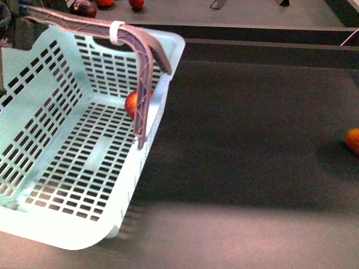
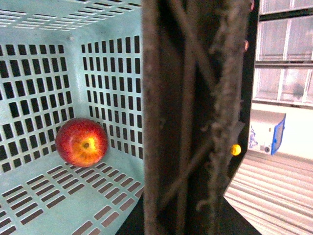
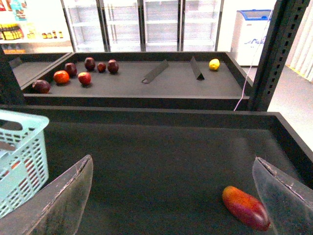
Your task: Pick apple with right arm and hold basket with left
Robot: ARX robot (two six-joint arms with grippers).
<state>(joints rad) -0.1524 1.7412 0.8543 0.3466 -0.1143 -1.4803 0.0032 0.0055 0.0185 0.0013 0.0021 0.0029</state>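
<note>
The mint-aqua basket (image 1: 67, 168) stands tilted at the left of the dark shelf. Its brown-grey ribbed handle (image 1: 147, 67) with a white clip arches over it. The red apple (image 1: 130, 105) lies inside against the far wall, partly hidden by the handle. In the left wrist view the apple (image 2: 81, 142) rests on the basket's slotted floor (image 2: 44, 196), and the handle (image 2: 190, 117) fills the middle. My left gripper (image 1: 12, 25) is shut on the handle's end at the top left. My right gripper (image 3: 171, 205) is open and empty above the shelf, right of the basket's wall (image 3: 22, 161).
An elongated orange-red fruit (image 3: 246, 207) lies by my right gripper's finger, and shows at the right edge of the front view (image 1: 353, 140). The raised back shelf (image 3: 146, 95) holds several dark red fruits (image 3: 85, 77), a yellow fruit (image 3: 214, 64) and two dividers.
</note>
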